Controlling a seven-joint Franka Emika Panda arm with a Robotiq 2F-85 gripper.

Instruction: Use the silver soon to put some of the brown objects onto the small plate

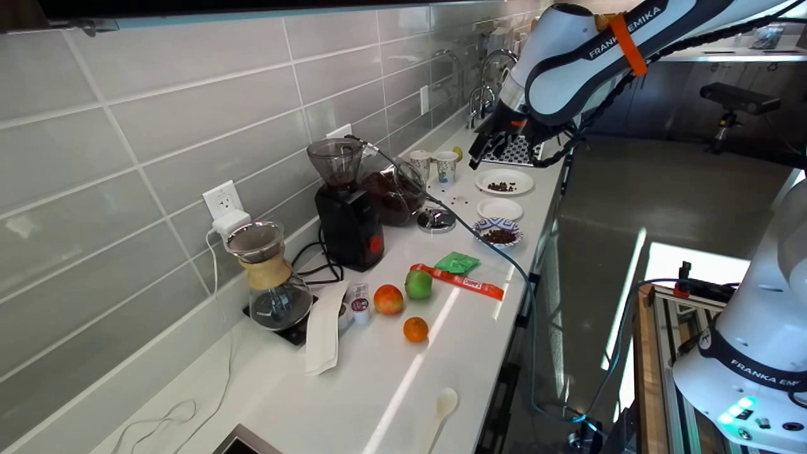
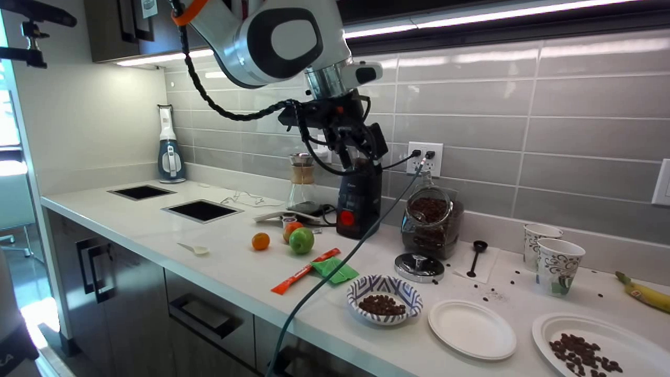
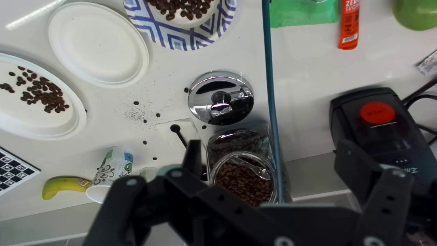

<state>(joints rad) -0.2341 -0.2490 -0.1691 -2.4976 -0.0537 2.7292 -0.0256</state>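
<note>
Because the silver metal spoon (image 3: 262, 172) lies within the mouth of the square-sided clear glass jar (image 3: 237, 139), among the brown coffee beans (image 3: 235, 186), my coming move turns on lining up with that opening. My black two-fingered gripper (image 3: 273, 159) has its fingers (image 3: 193, 155) well apart, and I see nothing clamped in it. From the wrist I see the spoon in the gap between them, nearer the finger at picture left; its visible length slants from upper left to lower right across the mouth. A long teal cable (image 3: 269, 75) passes just beside the spoon's lower right end, and I judge it the likeliest thing to snag me. The small, shallow, round white plate (image 3: 99, 44) lies well apart from the jar, toward the upper left of that view, with no beans on it yet.

I cannot tell how much of the spoon is buried, nor how far below my fingertips it sits. The gripper itself covers the jar's lower part, the blue-and-white patterned bowl (image 3: 186, 37) is cut off at the top, and in both exterior views I cannot make the spoon out.
</note>
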